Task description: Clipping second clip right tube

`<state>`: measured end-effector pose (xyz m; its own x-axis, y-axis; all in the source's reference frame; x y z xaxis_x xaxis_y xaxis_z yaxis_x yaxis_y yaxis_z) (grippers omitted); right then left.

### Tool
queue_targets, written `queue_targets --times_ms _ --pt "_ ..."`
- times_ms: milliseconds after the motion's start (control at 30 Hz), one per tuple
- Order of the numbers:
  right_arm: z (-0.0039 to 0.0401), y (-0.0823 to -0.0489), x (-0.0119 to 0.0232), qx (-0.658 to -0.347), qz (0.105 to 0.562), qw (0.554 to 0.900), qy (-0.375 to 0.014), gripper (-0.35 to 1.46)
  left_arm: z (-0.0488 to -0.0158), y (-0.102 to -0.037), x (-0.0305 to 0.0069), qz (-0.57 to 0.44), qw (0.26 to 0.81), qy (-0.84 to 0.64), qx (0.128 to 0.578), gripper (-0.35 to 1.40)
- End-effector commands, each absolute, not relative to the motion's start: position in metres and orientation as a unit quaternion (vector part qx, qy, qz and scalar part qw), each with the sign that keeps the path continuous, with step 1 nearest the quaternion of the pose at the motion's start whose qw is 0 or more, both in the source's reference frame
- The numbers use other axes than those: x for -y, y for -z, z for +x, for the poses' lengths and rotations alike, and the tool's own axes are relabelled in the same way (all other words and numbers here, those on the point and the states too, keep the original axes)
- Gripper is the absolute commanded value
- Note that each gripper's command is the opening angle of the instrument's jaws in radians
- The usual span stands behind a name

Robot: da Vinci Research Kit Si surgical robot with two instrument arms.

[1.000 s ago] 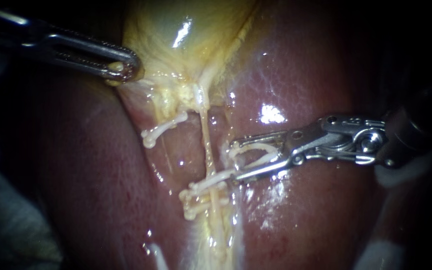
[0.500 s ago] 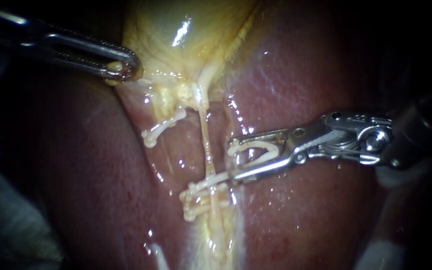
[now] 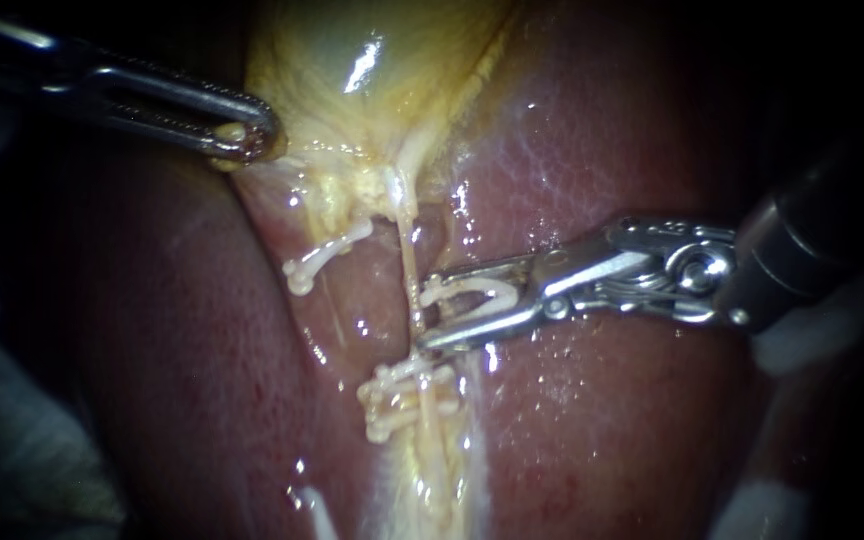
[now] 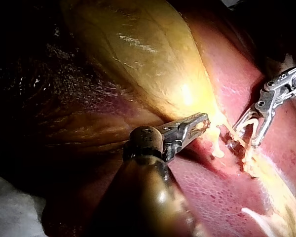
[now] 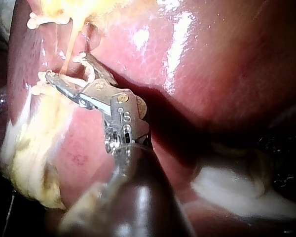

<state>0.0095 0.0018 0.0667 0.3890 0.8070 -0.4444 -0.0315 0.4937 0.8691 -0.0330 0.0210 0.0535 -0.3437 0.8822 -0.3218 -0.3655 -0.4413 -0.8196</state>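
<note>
The left instrument [image 3: 247, 138] reached in from the upper left, its jaws clamped on the gallbladder's [image 3: 372, 60] edge. The right instrument [image 3: 426, 312] lay nearly level, its jaws spread, both bearing on a clip [image 3: 472, 292] held between them.

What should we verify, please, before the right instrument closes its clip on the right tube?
1. New clip held in the right instrument's end effector, legs spread: ok.
2. Right tube fully between the legs: cannot tell; tips just reach it.
3. Clearance from the lower clips: ok, but close.
4. Left instrument gripping the gallbladder: ok.
5. Liver clear of the tips: cannot tell.
</note>
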Motion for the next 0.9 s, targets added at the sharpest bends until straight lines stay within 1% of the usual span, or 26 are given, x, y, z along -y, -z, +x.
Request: queue_targets --times_ms 33,200,433,567,700,800,900 --pt "0.0097 -0.0668 -0.0017 -0.471 0.411 0.725 -0.289 0.48 -0.033 -0.0535 -0.021 -0.395 0.415 -0.752 0.327 -0.35" --pt "0.0108 -0.067 -0.0011 -0.468 0.412 0.725 -0.293 0.48 -0.0331 -0.0536 -0.021 -0.395 0.416 -0.752 0.327 -0.35" --pt "0.0121 -0.0667 -0.0006 -0.475 0.425 0.713 -0.292 0.48 -0.0332 -0.0536 -0.0209 -0.395 0.416 -0.752 0.326 -0.35" --pt "0.0125 -0.0661 -0.0001 -0.482 0.441 0.7 -0.288 0.48 -0.0332 -0.0536 -0.0209 -0.395 0.416 -0.752 0.326 -0.35" --pt "0.0127 -0.0651 0.0004 -0.497 0.467 0.67 -0.294 0.48 -0.0332 -0.0537 -0.0209 -0.395 0.416 -0.752 0.326 -0.35" --pt "0.013 -0.0643 0.0007 -0.5 0.475 0.666 -0.286 0.48 -0.0332 -0.0537 -0.0209 -0.395 0.416 -0.752 0.326 -0.35" --pt "0.0131 -0.0637 0.0008 -0.504 0.481 0.656 -0.289 0.47 -0.0332 -0.0537 -0.0209 -0.395 0.416 -0.752 0.326 -0.35"
